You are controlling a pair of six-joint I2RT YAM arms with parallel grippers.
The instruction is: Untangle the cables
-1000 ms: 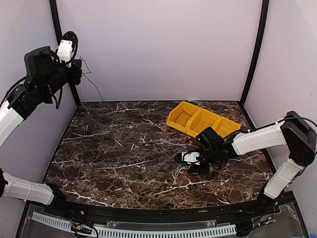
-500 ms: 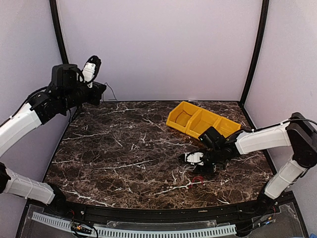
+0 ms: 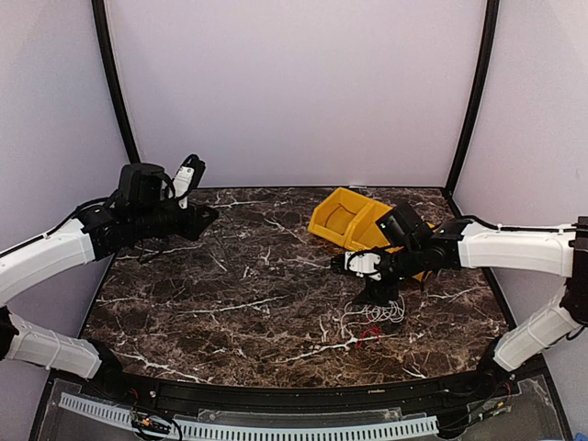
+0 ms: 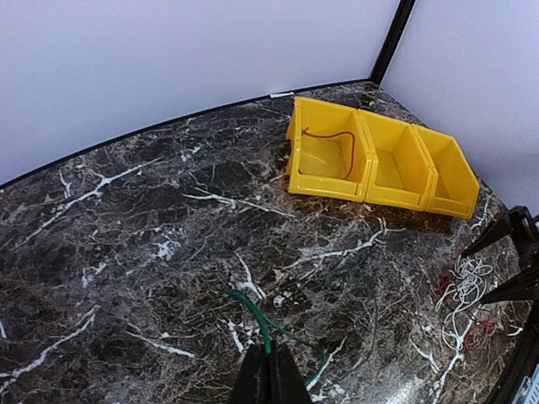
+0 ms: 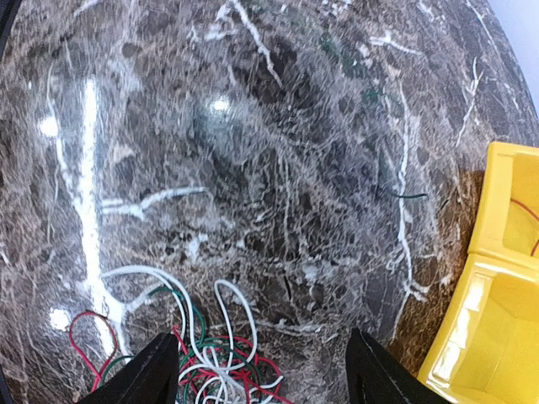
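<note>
you're partway through, by my reading. one red cable (image 4: 330, 132) already lies in the yellow bin (image 4: 394, 199) at the far right corner, in the end compartment nearest the table's centre. your left gripper (image 4: 269, 370) is pinched closed on a green cable (image 4: 255, 313), which trails out over the marble ahead of the fingers, on the left side of the table. the rest of the cables (image 5: 212, 369) are a knot of white, red and green loops lying toward the near edge, right of centre. they don't look separated yet. your right gripper (image 5: 268, 374) hangs just above that knot with its fingers spread wide and nothing between them. what's left, i'd judge, is to put the green one down and then pick the knot apart strand by strand.

against a second ago: your left arm has dropped from high up by the far left corner to still well above the table's left side, bringing its cable along. your right gripper was down on the knot then. now it has risen almost straight up off it, while the knot itself has barely moved.
</note>
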